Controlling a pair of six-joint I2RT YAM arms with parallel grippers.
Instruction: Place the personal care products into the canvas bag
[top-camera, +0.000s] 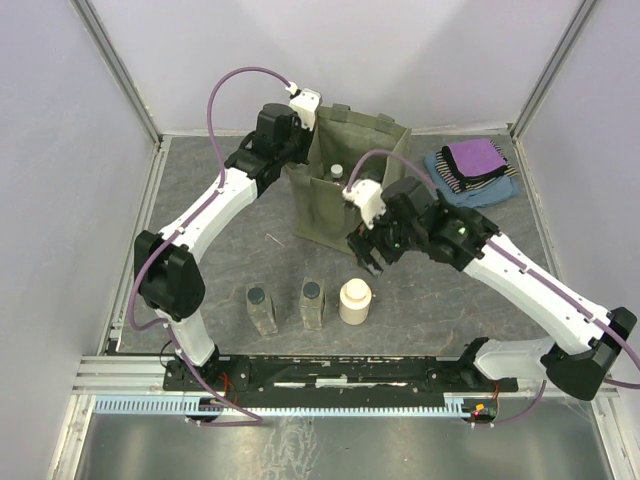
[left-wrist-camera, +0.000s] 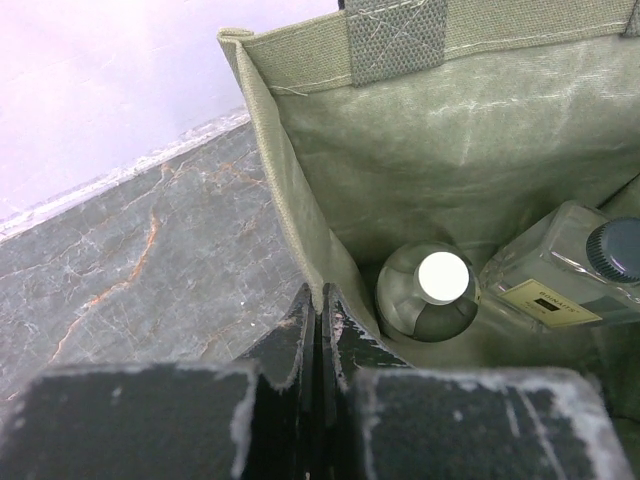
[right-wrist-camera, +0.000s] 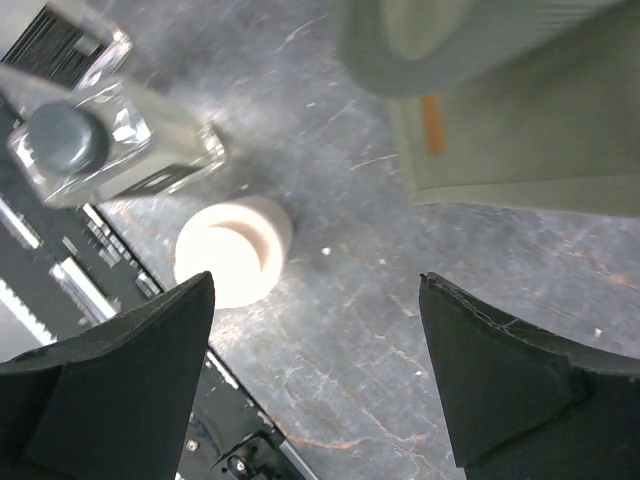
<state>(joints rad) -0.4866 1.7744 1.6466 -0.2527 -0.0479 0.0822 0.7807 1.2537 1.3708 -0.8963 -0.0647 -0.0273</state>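
- Nearest the left wrist camera, the left end effector (left-wrist-camera: 320, 305) has its black fingers (left-wrist-camera: 285, 355) pressed together on the rim of the canvas bag (left-wrist-camera: 420, 170), pinching its side wall.
- Inside the bag, a round white-capped bottle (left-wrist-camera: 428, 292) stands in the corner by that wall. A bagged rectangular bottle (left-wrist-camera: 560, 280) with a dark cap is just beside it.
- The right end effector (right-wrist-camera: 315, 375) hangs spread wide and empty above the grey worktop (right-wrist-camera: 370, 300), just in front of the bag.
- Near its fingertips stands the cream-white jar (top-camera: 355, 301).
- Left of the jar, the middle clear bottle (top-camera: 313, 302) and the left clear bottle (top-camera: 262, 308) stand upright in a row, close to the arms' bases.
- A folded blue and purple cloth (top-camera: 475, 168) lies on the worktop to the right of the bag.
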